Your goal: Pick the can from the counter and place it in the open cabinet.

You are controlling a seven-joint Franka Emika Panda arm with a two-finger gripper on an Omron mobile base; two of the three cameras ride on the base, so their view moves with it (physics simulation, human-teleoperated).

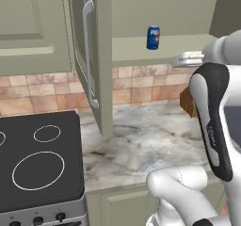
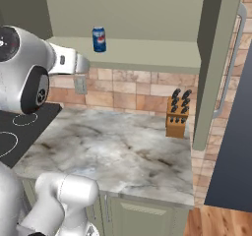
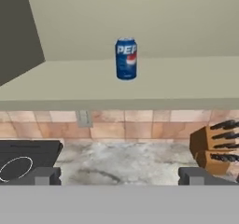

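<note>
The blue can (image 1: 153, 37) (image 2: 99, 39) (image 3: 126, 59) stands upright on the inner shelf of the open cabinet (image 1: 136, 51) (image 2: 147, 53) (image 3: 186, 78). It sits near the shelf's middle depth, nothing touching it. My gripper (image 3: 120, 176) is open and holds nothing; it hangs in front of the shelf's edge. The hand (image 1: 186, 59) (image 2: 74, 63) sits higher than that edge. Below lies the marbled counter (image 1: 141, 145) (image 2: 113, 146) (image 3: 126, 164).
The cabinet's door (image 1: 101, 55) with its long silver handle (image 1: 87, 51) swings out on the left; another door (image 2: 216, 58) stands open on the right. A wooden knife block (image 2: 178, 113) (image 3: 217, 146) stands at the tiled wall. A black stove top (image 1: 37, 159) adjoins the counter.
</note>
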